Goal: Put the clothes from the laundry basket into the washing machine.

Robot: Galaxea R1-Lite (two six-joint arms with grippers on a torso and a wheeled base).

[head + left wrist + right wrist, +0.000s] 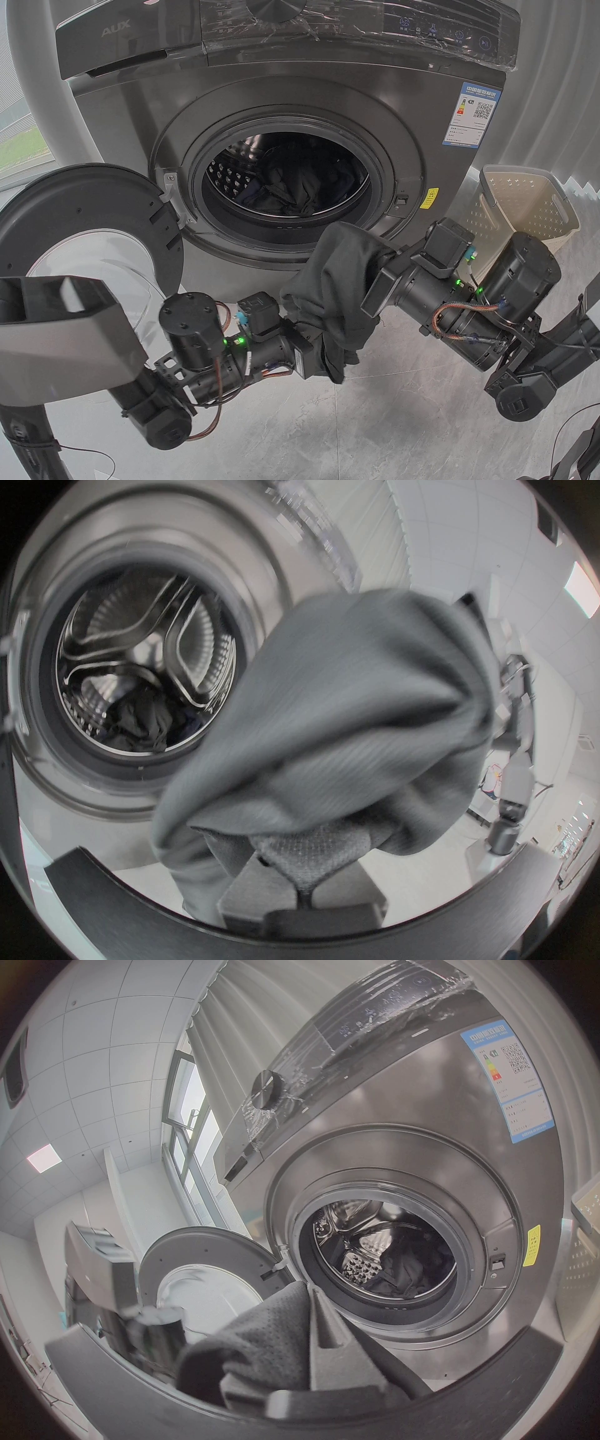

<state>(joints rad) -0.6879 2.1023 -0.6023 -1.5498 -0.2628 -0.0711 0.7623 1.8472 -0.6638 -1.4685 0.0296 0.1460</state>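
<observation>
While the washing machine [431, 131] stands with its round door [81, 206] swung fully open to its left, both arms reach in low before the opening, sharing one dark garment [331, 281] between them. The right arm comes in from the machine's right side, elbow bent and forearm angled up towards the lower edge of the opening; the right gripper [287, 1335] is clenched on a thick bunch of the dark garment, which lies heaped over it and hides most of it in the head view. The left arm comes from the door side, lower and farther from the machine than the right, its forearm lying nearly level above the tiled floor [387, 419]. The left gripper [303, 883] is clamped on a lower fold of the same cloth, pinching it to a narrow point. The garment hangs slack between the two grips, just in front of the machine and below its opening, clear of the floor and wholly outside the drum. Inside the drum a heap of dark clothes [294, 175] lies at the bottom against the perforated steel wall. The pale laundry basket [531, 200] stands on the floor beside the machine's right side, behind the right arm's elbow.
</observation>
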